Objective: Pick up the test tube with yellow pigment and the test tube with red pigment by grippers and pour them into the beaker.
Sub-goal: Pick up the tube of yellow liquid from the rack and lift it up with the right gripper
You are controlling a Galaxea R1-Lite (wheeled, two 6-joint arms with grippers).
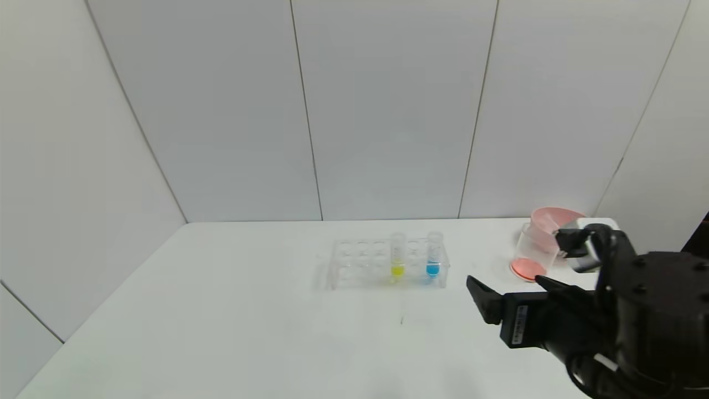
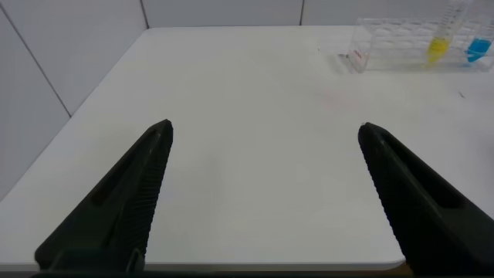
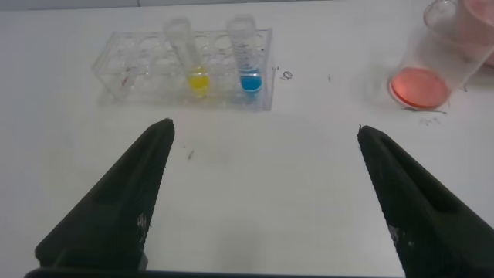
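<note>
Pale grey wall panels close off the back of a white desk point(image 1: 221, 310) in front of me. Near the middle of it stands a clear tube rack point(image 1: 354, 266), and in its right half two tubes sit upright: the test tube with yellow pigment point(image 1: 397, 256) and, two slots to its right, a tube of blue liquid point(image 1: 433, 255). From my right wrist view the same pair shows, yellow point(image 3: 191, 58) beside blue point(image 3: 245, 54), both with only a small pool of colour at the bottom. I see no tube with red pigment standing in the rack. Well off to the right of the rack, near the desk's far right corner, the beaker point(image 1: 533, 256) stands with a layer of orange-red liquid on its bottom; in the right wrist view point(image 3: 432, 58) it looks tilted, though I cannot tell whether it really leans. Just behind it, touching or nearly so, is a pink bowl point(image 1: 554, 219). My right pincer point(image 1: 512, 291) hangs above the desk in front of the beaker and to the right of the rack, its fingers spread wide apart and holding nothing. My left pincer point(image 2: 266, 201) is out of the head view; its own wrist camera shows its fingers wide apart over bare desk, with the rack far off.
</note>
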